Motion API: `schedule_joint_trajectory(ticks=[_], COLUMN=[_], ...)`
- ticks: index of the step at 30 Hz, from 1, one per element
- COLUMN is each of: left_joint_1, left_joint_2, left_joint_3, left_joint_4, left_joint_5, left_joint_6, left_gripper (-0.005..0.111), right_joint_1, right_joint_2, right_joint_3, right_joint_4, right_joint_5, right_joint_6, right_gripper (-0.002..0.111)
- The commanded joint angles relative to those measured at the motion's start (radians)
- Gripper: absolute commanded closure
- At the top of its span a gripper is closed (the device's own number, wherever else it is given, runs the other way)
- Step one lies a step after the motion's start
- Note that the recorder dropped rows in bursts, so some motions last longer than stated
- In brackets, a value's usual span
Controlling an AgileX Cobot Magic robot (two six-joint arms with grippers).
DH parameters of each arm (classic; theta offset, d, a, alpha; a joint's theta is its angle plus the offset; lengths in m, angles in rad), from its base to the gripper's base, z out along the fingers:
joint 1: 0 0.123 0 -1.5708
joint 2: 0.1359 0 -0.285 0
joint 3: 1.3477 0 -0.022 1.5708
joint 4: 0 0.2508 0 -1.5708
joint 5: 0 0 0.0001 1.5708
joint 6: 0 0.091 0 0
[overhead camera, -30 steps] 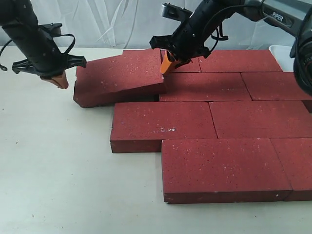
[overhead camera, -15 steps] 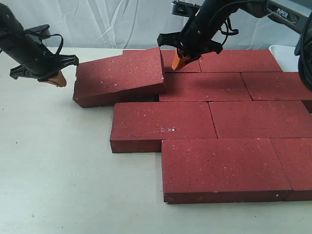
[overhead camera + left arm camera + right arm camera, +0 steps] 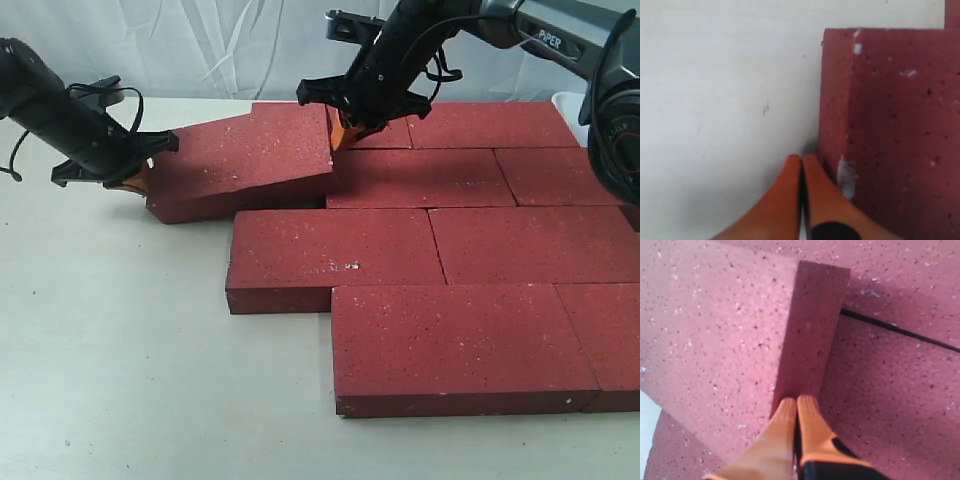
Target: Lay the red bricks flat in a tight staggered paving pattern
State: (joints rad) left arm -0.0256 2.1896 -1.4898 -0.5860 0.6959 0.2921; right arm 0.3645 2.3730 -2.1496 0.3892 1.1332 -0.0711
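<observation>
Left gripper clenched on nothing, orange fingertips pressed together, low at the table and at the left end face of the tilted brick, seemingly touching it. Right gripper likewise clenched and empty, tips together, set against the raised right end face of the same brick.

Tilted brick at the left end of the second row from the back: left end down at the table, right end lifted and overlapping the edges of the neighbouring bricks, top face sloping down towards the left arm. A chipped pale patch on its left end, seen in the left wrist view.

Remaining red bricks flat on the table in four rows, joints offset from row to row, seams narrow. Front row stepped furthest to the right, third row reaching further left, both with their left ends exposed. A dark open seam between two flat bricks beside the raised end, seen in the right wrist view.

Pale draped cloth behind the table.
</observation>
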Motion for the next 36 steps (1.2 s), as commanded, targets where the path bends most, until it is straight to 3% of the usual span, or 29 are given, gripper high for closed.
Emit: schedule_joint_trajectory(ticks=[1, 11, 22, 36], left_joint_1=[0.026, 0.083, 0.086, 0.086], left_joint_2=[-0.001, -0.032, -0.032, -0.032], left_joint_3=[0.005, 0.005, 0.005, 0.005], left_joint_4=[0.020, 0.023, 0.047, 0.086], left_joint_5=[0.058, 0.108, 0.108, 0.092], left_joint_6=[0.003, 0.003, 0.003, 0.003], left_gripper=[0.107, 0.107, 0.107, 0.107], right_joint_1=[0.017, 0.069, 0.073, 0.071], right_joint_2=[0.003, 0.005, 0.045, 0.042], right_joint_3=[0.002, 0.002, 0.002, 0.002], right_joint_4=[0.031, 0.037, 0.027, -0.198], right_joint_5=[0.028, -0.003, -0.025, -0.076], right_joint_6=[-0.003, -0.005, -0.001, 0.099], right_gripper=[0.109, 0.109, 0.109, 0.109])
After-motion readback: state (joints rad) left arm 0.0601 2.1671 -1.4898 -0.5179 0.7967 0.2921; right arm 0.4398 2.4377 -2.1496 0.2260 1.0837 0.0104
